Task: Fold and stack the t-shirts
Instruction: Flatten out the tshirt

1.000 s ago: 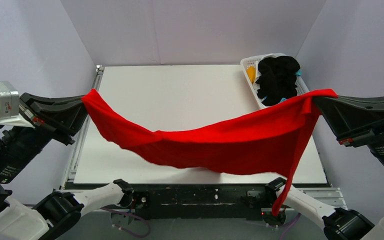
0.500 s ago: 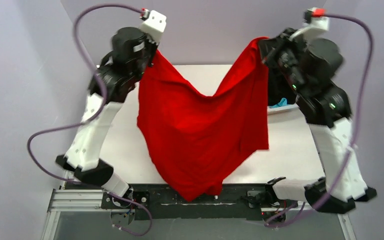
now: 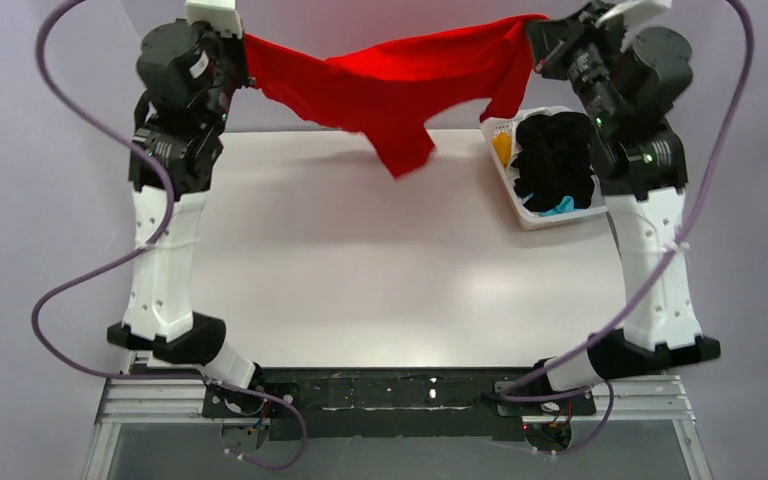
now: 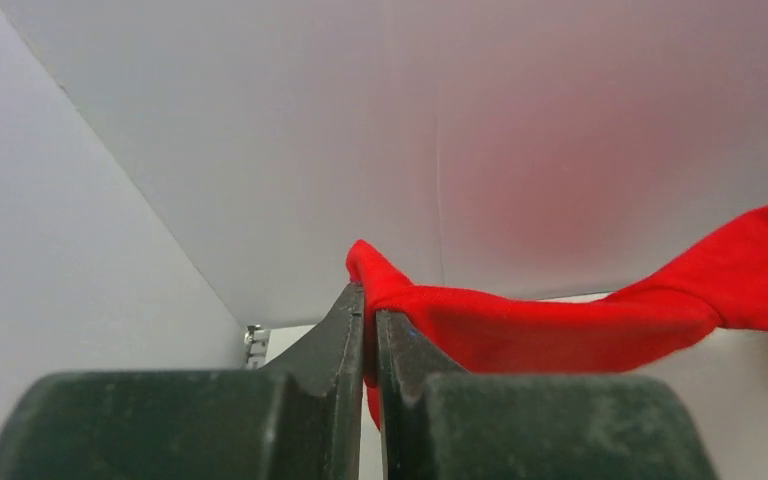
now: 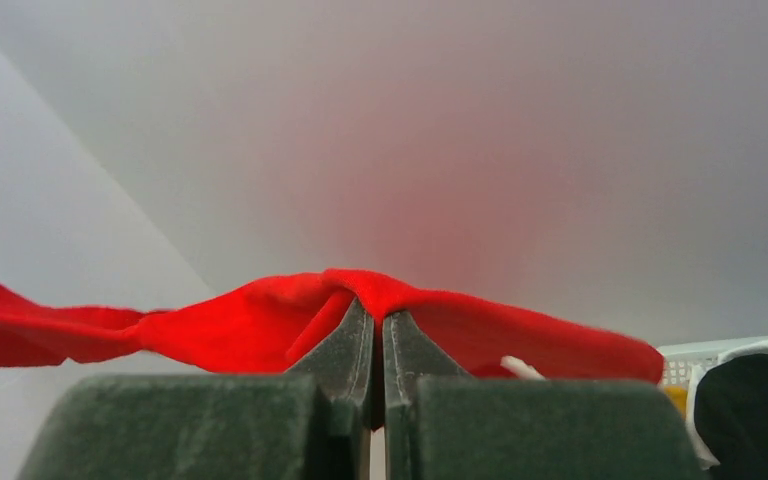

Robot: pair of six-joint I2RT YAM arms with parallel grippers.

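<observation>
Top centre, the red t-shirt [image 3: 390,85] is solid, unpatterned; upper right, the white lattice basket [image 3: 532,220] shows a black shirt [image 3: 555,155], an orange-yellow shirt [image 3: 502,148], a teal shirt [image 3: 561,207].

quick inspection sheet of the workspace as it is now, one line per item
surface: white table, only the white basket stands on it, far right
job's things: red t-shirt stretched in the air between both hands, middle sagging, off the table; black shirt, orange-yellow shirt and teal shirt bunched in the basket
clutter: nothing seen
hands: left hand shut on the red t-shirt; right hand likewise
cables: purple cable loops off each arm, apart from the cloth
surroundings: pale walls on three sides
</observation>
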